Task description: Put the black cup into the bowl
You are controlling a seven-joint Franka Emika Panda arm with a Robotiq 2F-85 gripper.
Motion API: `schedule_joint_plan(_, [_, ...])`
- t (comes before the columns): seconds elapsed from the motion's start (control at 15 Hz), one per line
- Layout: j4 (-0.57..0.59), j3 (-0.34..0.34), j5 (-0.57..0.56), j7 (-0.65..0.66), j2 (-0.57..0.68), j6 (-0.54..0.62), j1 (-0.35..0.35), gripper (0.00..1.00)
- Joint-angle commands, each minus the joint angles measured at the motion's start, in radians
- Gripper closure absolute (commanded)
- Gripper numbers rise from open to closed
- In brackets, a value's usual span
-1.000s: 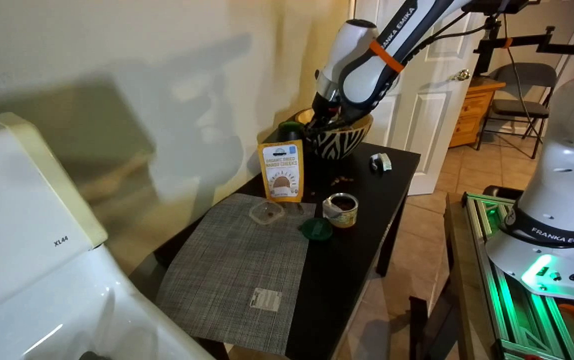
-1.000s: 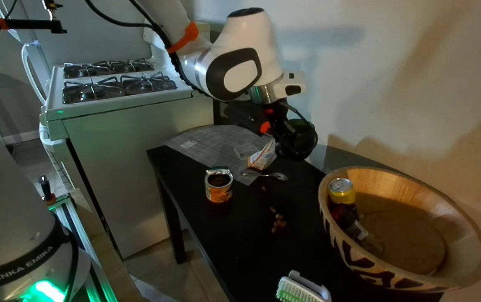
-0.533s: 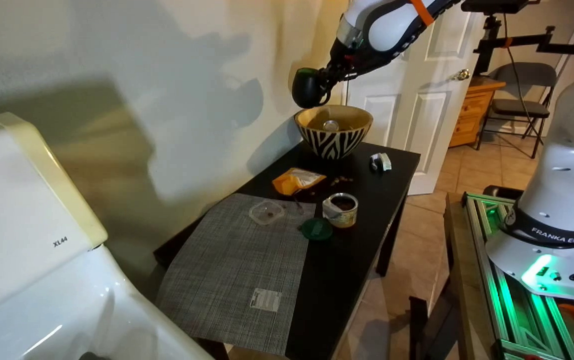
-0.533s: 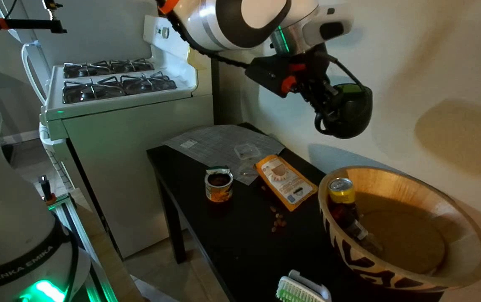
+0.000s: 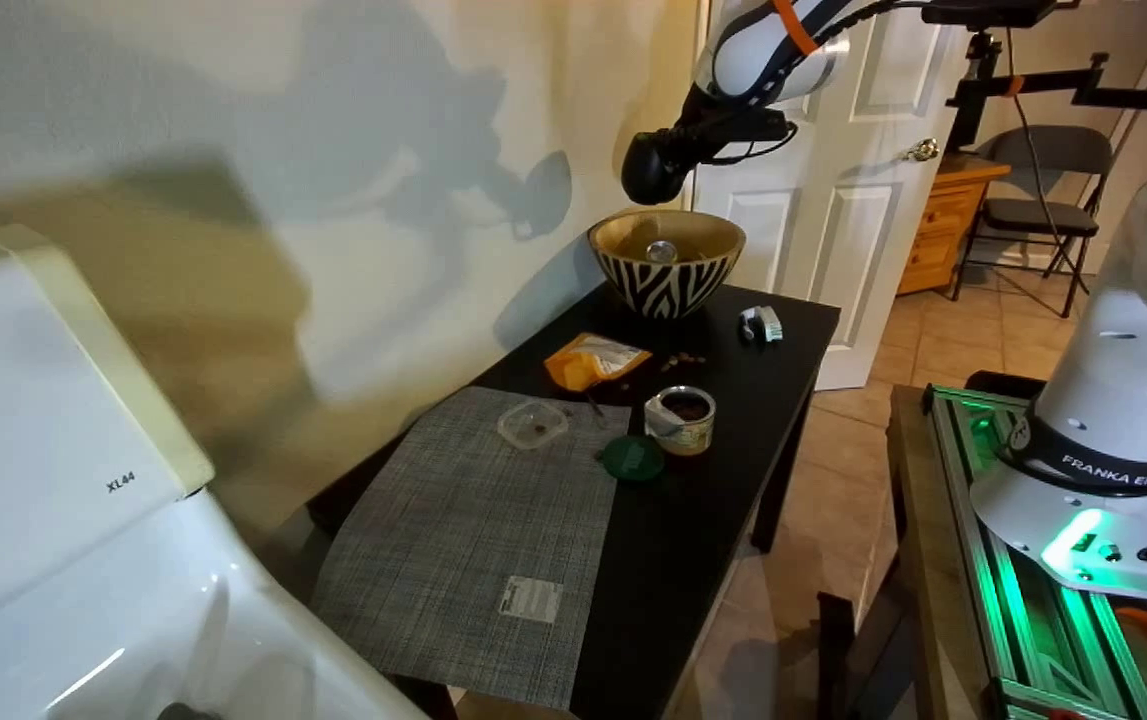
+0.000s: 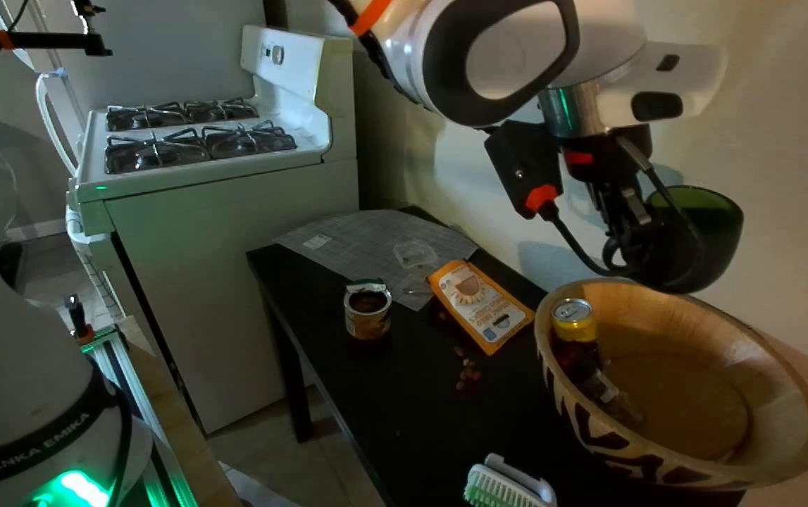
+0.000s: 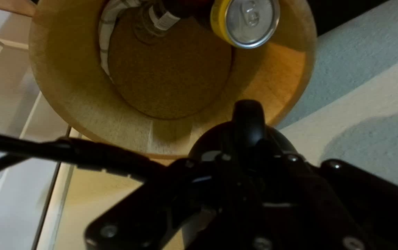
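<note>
Cup [image 6: 706, 236]: black, above the bowl [image 5: 666, 288]; how far it clears the rim, we cannot tell
End effector [image 6: 633, 239]: clamped on the cup at its handle side
Bowl room: broad floor beside one yellow can [image 7: 249, 22]
Wrist view: one striped thing [image 7: 106, 36] in the bowl, hardly visible to us elsewhere
Stove [image 6: 256, 267]: four burners [image 6: 157, 151], in an exterior view

In an exterior view, the arm [image 6: 513, 56] is angled in from twelve o'clock, the wrist [image 6: 576, 110] is turned downward, and the gripper [image 6: 629, 234] is clamped, pointed toward five o'clock
</note>
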Motion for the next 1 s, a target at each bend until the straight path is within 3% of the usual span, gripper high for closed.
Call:
schedule_joint_plan(0.0, [0.179, 0.006, 0.201, -0.084, 0.187, 0.007, -0.031, 0.94])
schedule_joint_plan(0.2, [0.308, 0.029, 0.256, -0.121, 0.322, -0.024, -0.064, 0.94])
schedule_joint_plan(0.47, [0.424, 0.022, 0.185, -0.09, 0.452, -0.139, -0.07, 0.94])
schedule_joint_plan(0.87, [0.407, -0.021, 0.07, -0.086, 0.457, -0.218, -0.04, 0.94])
schedule_joint_plan(0.93, [0.383, -0.032, 0.041, -0.079, 0.445, -0.218, -0.028, 0.53])
